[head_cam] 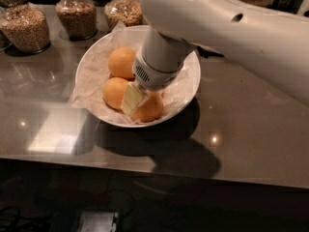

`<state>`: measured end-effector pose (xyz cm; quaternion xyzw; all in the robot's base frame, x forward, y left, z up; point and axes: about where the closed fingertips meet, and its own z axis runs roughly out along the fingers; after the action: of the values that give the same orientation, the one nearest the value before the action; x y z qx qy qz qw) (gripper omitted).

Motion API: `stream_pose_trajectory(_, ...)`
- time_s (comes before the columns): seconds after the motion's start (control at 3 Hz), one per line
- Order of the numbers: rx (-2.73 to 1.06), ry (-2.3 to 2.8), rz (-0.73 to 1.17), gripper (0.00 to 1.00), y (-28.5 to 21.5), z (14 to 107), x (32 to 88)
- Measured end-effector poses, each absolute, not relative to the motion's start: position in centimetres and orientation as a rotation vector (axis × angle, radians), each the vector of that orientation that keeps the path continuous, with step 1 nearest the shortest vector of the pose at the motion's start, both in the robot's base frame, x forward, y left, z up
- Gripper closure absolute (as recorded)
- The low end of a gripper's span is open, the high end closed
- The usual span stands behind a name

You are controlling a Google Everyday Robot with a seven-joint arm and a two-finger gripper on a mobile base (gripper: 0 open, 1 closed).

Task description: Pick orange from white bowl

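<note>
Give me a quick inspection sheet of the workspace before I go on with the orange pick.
Surface: glossy grey counter with lamp reflections.
Job's things: white bowl, lined with crumpled paper, three oranges visible in it; front orange lies right under the gripper.
Clutter: two other oranges in the same bowl; three glass jars of grain along the back edge.
Grippers: gripper is down inside the bowl against the front orange; the arm comes in from the upper right.
Cables: dark loops on the floor at lower left, possibly cables.
Surroundings: dark floor below the counter; items at top right too dim to name.
</note>
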<state>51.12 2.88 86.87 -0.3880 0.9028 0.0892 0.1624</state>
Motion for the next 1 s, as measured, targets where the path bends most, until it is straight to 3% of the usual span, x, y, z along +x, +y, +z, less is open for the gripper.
stream_pose_trajectory(0.33,-1.111,2.578,0.254,0.43,3.06,86.96,51.16)
stream_pose_trajectory(1.0,-1.117,2.584,0.246,0.85,3.02,87.14,51.14)
